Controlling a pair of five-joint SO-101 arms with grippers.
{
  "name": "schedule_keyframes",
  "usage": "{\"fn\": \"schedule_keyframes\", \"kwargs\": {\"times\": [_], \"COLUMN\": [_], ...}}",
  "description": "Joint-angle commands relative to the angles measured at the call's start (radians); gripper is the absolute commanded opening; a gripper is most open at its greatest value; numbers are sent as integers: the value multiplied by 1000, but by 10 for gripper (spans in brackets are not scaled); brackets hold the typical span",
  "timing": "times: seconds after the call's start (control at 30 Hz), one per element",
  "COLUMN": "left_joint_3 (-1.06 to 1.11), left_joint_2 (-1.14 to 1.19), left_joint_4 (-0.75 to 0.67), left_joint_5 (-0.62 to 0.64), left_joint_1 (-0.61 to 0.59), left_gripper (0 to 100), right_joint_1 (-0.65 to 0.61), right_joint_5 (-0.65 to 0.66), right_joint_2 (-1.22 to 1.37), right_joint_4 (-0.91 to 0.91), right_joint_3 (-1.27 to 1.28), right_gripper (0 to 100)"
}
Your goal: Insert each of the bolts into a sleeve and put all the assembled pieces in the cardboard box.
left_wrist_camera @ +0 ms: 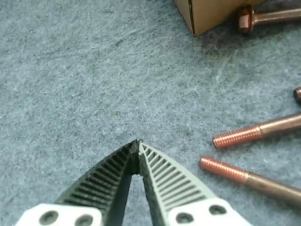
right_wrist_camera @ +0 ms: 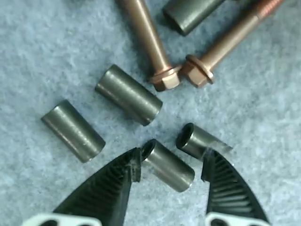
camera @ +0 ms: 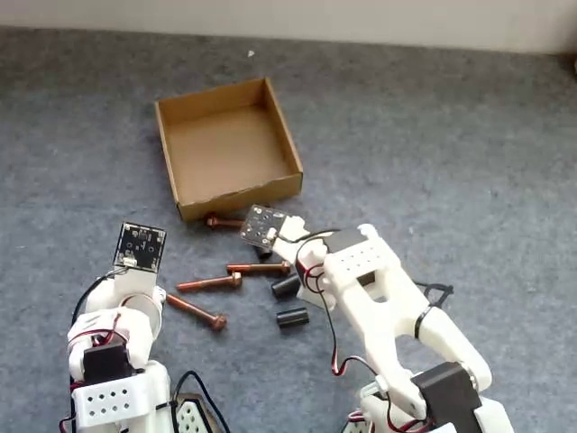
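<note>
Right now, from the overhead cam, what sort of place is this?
Probably a lab or hobby robot bench: left arm and right arm on grey carpet, loose bolts, sleeves, a cardboard box.

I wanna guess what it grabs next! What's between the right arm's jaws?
In the right wrist view, a dark sleeve lies on the carpet between the open jaws of the right gripper. Another sleeve lies right at one jaw's tip.

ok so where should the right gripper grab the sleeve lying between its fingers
Grip the sleeve across its mid-length, on the curved sides, coming down from above. It lies flat on the table, slanted between the fingers of the open right gripper. A second sleeve lies close to one finger.
</note>
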Motion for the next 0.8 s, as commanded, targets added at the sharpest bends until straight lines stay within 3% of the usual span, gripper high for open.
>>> {"fn": "schedule_keyframes", "kwargs": {"times": [0.0,0.27,0.63,0.77], "left_joint_3": [-5,-5,-5,-5], "left_joint_2": [-5,-5,-5,-5], "left_joint_4": [0,0,-2,-2], "left_joint_5": [-9,-9,-9,-9], "left_joint_1": [-8,-8,-8,-8], "left_gripper": [21,21,21,21], "right_joint_1": [22,35,35,35], "right_joint_5": [15,63,89,71], "right_joint_2": [-1,-108,-108,-108], "right_joint_4": [47,62,-53,-53], "right_joint_3": [4,85,182,174], "right_gripper": [202,202,198,119]}}
